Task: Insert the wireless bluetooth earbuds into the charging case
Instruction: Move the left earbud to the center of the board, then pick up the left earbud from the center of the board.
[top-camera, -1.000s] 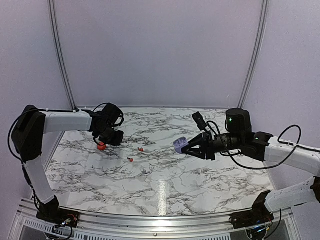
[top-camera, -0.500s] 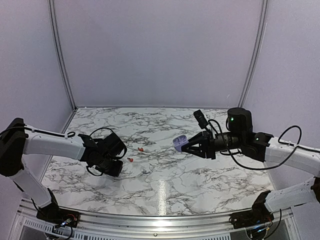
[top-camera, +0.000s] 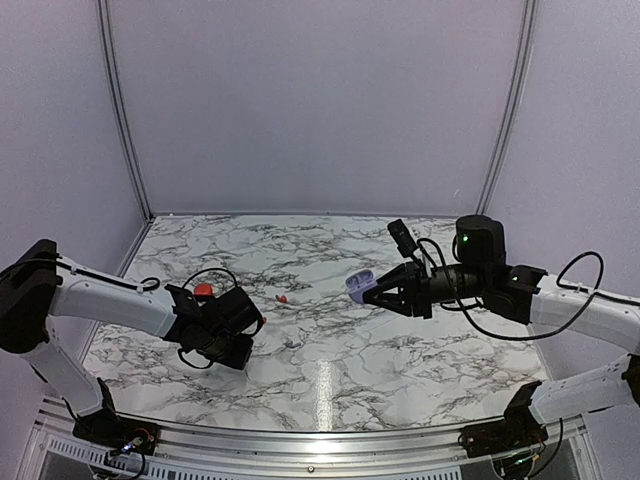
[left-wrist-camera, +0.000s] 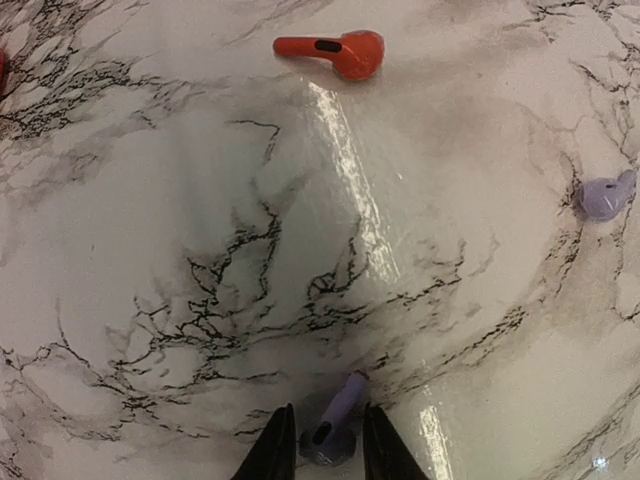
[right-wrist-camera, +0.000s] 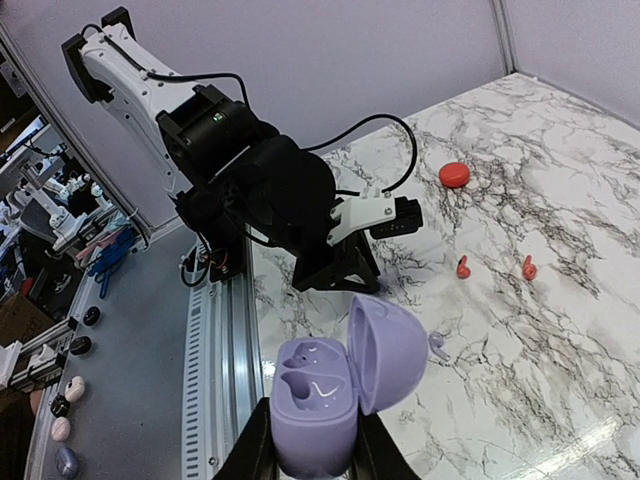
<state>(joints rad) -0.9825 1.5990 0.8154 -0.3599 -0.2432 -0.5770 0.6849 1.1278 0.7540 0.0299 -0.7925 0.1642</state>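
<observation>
purple earbud (left-wrist-camera: 340, 400) lies on the marble table (left-wrist-camera: 200, 250), between the narrowly parted fingers of the left gripper (left-wrist-camera: 326, 425); cannot tell whether they pinch it. second purple earbud (left-wrist-camera: 603, 196) lies well apart, red earbud (left-wrist-camera: 335, 52) farther off. right gripper (right-wrist-camera: 310, 455) is clenched on the purple charging case (right-wrist-camera: 315, 400), held above the table with its lid open. red case (top-camera: 203, 290) sits just beyond the left arm.

Bright, even overhead light; white glare streak on the glossy marble table (top-camera: 325, 385); soft shadows.
</observation>
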